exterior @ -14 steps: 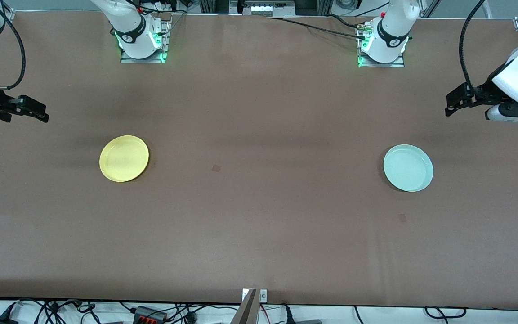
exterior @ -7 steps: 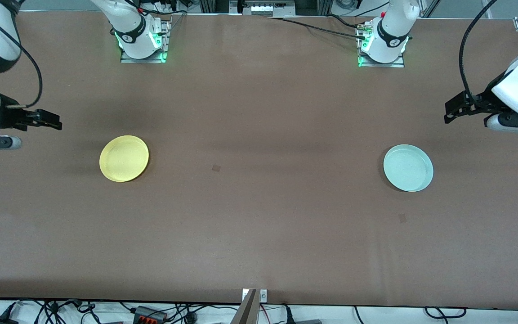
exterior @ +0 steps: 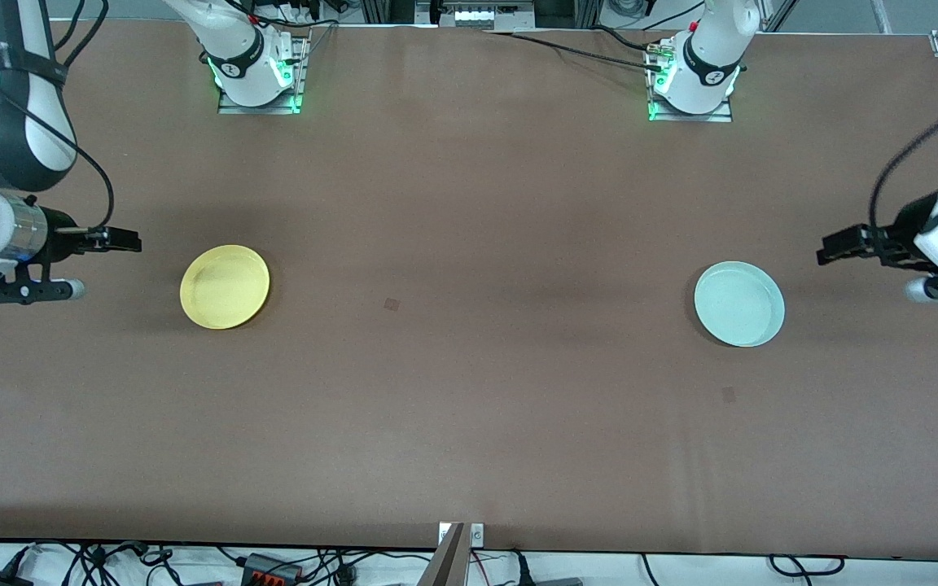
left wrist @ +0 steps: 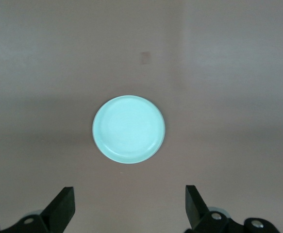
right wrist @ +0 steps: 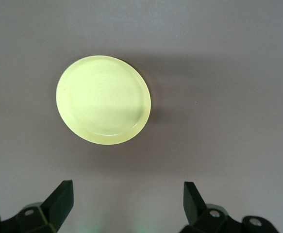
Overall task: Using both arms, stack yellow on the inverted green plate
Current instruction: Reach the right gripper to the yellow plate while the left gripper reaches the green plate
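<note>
On brown table (exterior: 469, 407): yellow (exterior: 225, 286) rim-up at right arm's end, green plate (exterior: 739, 303) rim-up at left arm's end, well apart. Round, no long axis, no markings. Right gripper (exterior: 129, 241) and left gripper (exterior: 827, 247) hover nearby, jaws spread, empty.

The brown table (exterior: 469, 203) carries the yellow (exterior: 225, 286) and the green plate (exterior: 739, 303), well apart.

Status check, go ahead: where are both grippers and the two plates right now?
Left gripper open, empty, beside green plate. Right gripper open, empty, beside yellow plate. Plates apart, rims up. Nothing between.
</note>
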